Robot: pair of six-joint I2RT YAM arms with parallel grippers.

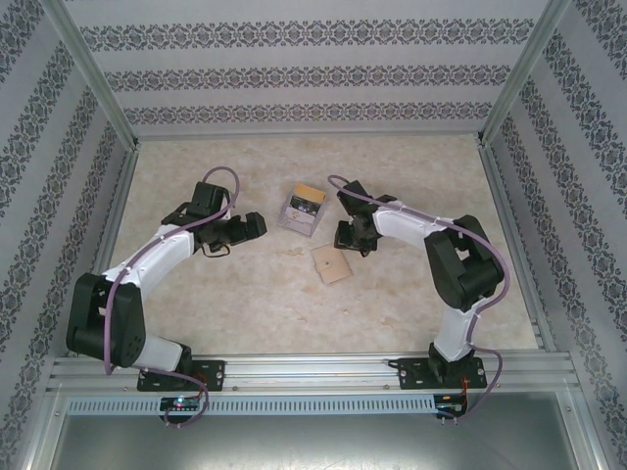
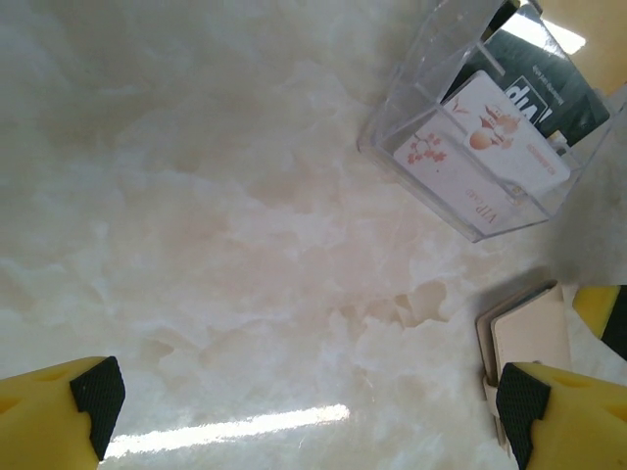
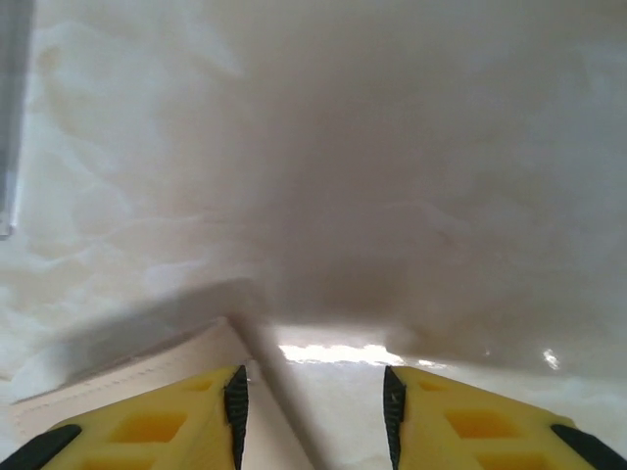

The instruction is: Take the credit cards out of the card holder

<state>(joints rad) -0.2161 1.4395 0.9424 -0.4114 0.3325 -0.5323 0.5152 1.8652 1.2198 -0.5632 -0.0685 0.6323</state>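
The card holder (image 1: 302,208), a small clear plastic case, stands at mid-table between the two arms. In the left wrist view the card holder (image 2: 421,117) still contains credit cards: a white one (image 2: 485,162) and a dark one (image 2: 554,93) behind it. A small tan leather wallet lies flat on the table just in front of it. My left gripper (image 1: 259,223) (image 2: 309,406) hovers wide open left of the holder. My right gripper (image 1: 344,245) (image 3: 313,411) hangs low over the wallet's corner, jaws apart, nothing between them.
The table is pale marbled stone (image 1: 245,294), walled by patterned panels and aluminium posts (image 1: 98,78). An edge of the clear case (image 3: 10,117) shows at the left of the right wrist view. Bare tabletop lies in front of and behind the holder.
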